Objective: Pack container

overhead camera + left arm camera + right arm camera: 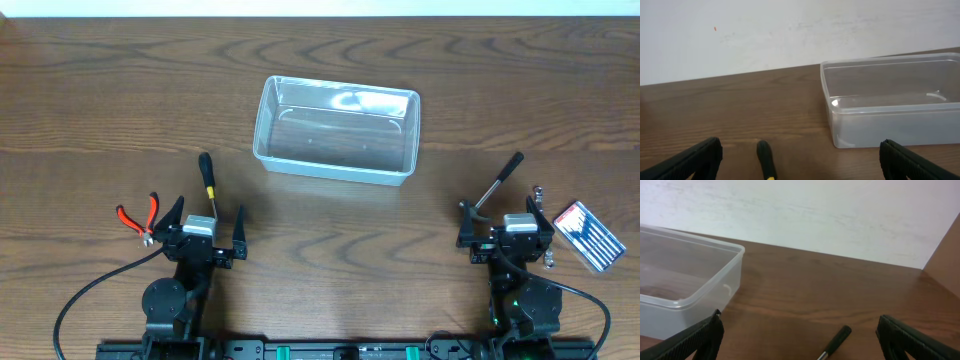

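The clear, empty container (330, 170) stands at the table's middle back, and also shows in the left wrist view (890, 120) and the right wrist view (695, 297). A screwdriver (208, 180) with a black and yellow handle lies in front of my open left gripper (210, 212). Its handle tip (765, 156) is beyond the wide-apart fingers, touching neither. My right gripper (503, 212) is open over the lower end of a black-handled metal tool (497, 182). That tool's handle (837, 339) lies beyond the fingers, untouched.
Red-handled pliers (138, 217) lie left of the left gripper. A blue, red and white card pack (588, 235) and a small metal piece (538, 192) lie right of the right gripper. A white wall stands behind the table.
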